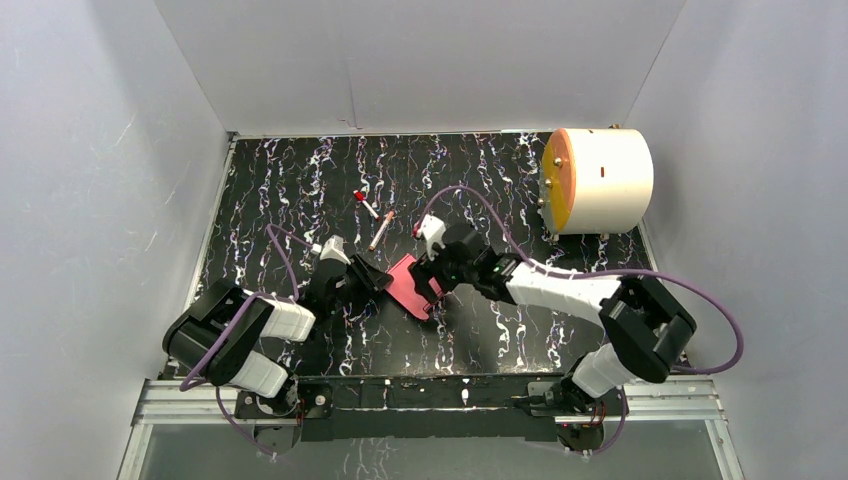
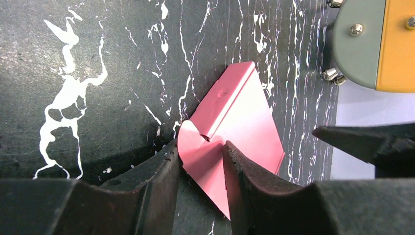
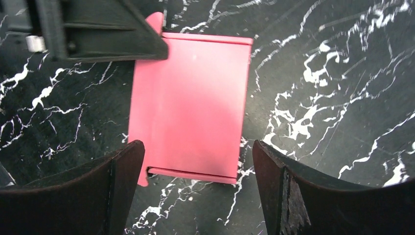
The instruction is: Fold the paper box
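The paper box (image 1: 412, 285) is a red-pink flat folded card lying on the black marbled table between my two grippers. In the left wrist view the paper box (image 2: 240, 112) shows a folded edge strip and a rounded corner flap. My left gripper (image 2: 200, 147) stands partly open around that flap, with a gap showing between the jaws. It reaches in from the left (image 1: 372, 278). My right gripper (image 3: 198, 147) is wide open just above the paper box (image 3: 191, 103), straddling its near edge, nothing gripped. It comes in from the right (image 1: 434, 288).
A big white cylinder with an orange face (image 1: 598, 180) lies at the back right, and shows in the left wrist view (image 2: 386, 44). Two thin red-capped pens (image 1: 366, 203) (image 1: 381, 230) lie behind the box. White walls close in the table on three sides.
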`<state>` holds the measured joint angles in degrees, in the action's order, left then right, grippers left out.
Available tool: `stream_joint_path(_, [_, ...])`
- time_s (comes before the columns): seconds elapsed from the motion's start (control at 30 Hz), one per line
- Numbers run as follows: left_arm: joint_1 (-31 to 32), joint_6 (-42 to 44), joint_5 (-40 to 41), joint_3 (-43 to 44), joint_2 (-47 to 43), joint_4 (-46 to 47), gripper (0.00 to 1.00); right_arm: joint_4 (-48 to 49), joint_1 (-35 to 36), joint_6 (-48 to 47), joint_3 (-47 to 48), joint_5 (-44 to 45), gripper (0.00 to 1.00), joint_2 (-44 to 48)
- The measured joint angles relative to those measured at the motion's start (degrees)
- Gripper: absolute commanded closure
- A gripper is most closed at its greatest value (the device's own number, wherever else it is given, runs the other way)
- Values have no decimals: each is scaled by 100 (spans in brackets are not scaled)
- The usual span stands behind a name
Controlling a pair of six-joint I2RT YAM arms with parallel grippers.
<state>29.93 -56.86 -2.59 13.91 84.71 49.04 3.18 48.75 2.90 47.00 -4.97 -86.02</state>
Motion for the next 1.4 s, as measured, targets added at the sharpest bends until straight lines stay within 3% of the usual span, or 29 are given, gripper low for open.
stream_joint_path(0.3, [-37,74,-155,31,26,-2,63,17,1513,-933,-2,1609,10,107])
stream_joint_path(0.6, [-59,98,-240,42,26,-26,64,48,2376,-1504,-2,2922,14,-769])
stream_joint_path(0.83, [-72,98,-271,42,26,-37,64,710,2830,-1860,33,4155,23,-1237])
stream_joint_path(1.03, [-98,101,-317,42,-7,-87,64,942,2997,-2072,199,4942,43,-1681])
stream_joint_path(1.4, [-199,81,-525,42,-116,-251,62,885,3101,-2367,247,5630,86,-2000])
